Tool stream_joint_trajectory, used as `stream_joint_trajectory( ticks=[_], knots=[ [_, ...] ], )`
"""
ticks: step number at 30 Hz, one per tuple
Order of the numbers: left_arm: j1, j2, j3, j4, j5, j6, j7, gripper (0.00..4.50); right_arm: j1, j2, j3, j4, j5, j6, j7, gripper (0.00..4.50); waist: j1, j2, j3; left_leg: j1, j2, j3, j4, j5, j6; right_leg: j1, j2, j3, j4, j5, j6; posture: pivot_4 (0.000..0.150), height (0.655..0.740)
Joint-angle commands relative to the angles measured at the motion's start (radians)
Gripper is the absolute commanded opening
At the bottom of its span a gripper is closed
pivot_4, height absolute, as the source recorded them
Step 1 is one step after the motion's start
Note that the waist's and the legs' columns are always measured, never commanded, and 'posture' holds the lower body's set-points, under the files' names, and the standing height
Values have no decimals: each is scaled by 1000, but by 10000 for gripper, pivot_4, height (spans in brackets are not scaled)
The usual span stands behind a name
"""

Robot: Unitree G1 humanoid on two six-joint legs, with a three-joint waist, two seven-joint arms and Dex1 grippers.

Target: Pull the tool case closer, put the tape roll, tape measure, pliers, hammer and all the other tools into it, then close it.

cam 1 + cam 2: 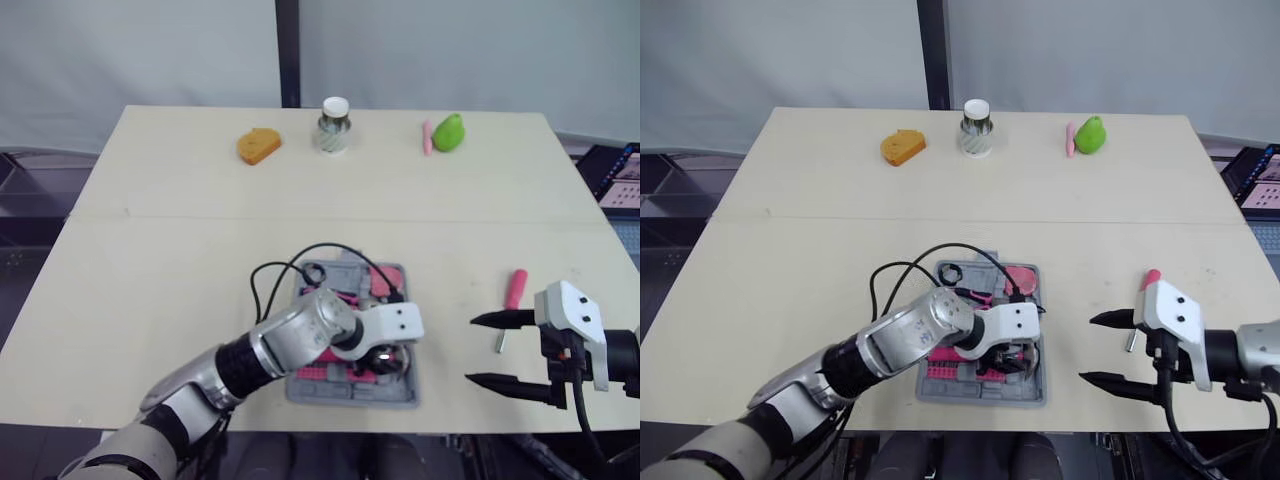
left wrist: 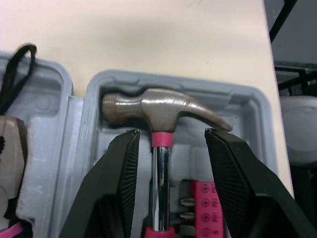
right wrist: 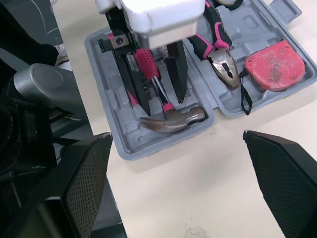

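Beige table [image 1: 150, 250]: the head view puts the open tool case [image 1: 395, 398] at six o'clock and a pink tool [image 1: 515, 288] loose at four, beside the right gripper [image 1: 470, 350], which is spread and empty. Left wrist view: the left gripper [image 2: 171, 134] is parted astride the seated hammer [image 2: 158, 111], gripping nothing. Right wrist view: pliers [image 3: 220, 54] and tape measure [image 3: 272, 64] are packed; closing remains.

Along the bench's [image 1: 150, 300] far side sit an orange block [image 1: 259, 146], a white-lidded jar [image 1: 334, 125] and a green fruit [image 1: 450, 132], well apart.
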Motion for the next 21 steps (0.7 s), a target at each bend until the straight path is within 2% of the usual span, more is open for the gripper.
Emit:
stream_joint_trajectory(
  ticks=[1, 7, 10, 13, 17, 21],
  knots=[
    [7, 52, 96, -54, -38, -76, -50, 22503, -12, 12, -40, -24, 40, 14, -8, 45000, -1, 0, 0, 0, 0, 0, 0, 0, 0, 0, 0, 0, 0, 0, 0, 1500, 7400],
    [112, 136, 337, 27, -126, -393, -147, 22503, -27, 17, -44, -36, 71, 37, -30, 45000, -5, 1, 0, 1, 0, 0, -1, 0, 0, 0, 0, 0, 0, 0, 0, 1500, 7400],
    [203, 190, 391, 66, -158, -548, -245, 13852, -29, 27, -39, -46, 79, 44, -51, 45000, -4, 1, 0, 1, 0, 0, 0, 0, 0, 0, 0, 0, 1, 0, 0, 1500, 7400],
    [291, 206, 422, 82, -198, -631, -318, 282, -31, 33, -34, -57, 85, 51, -68, 45000, -5, 1, -1, 1, 0, 0, -1, 0, 0, 0, 0, 0, 1, 0, 0, 1500, 7400],
    [371, 235, 371, 137, -128, -756, -368, 282, -34, 36, -36, -66, 92, 59, -84, 45000, -2, 1, -1, 1, 0, 0, 0, 0, 0, 0, 0, 0, 1, 0, 0, 1500, 7400],
    [369, 208, 349, 199, -74, -817, -349, 282, -28, 37, -41, -72, 95, 63, -91, 45000, -3, 1, -1, 2, 0, 0, 0, 0, 0, 1, 0, 0, 1, 0, 0, 1500, 7400]
  ],
)
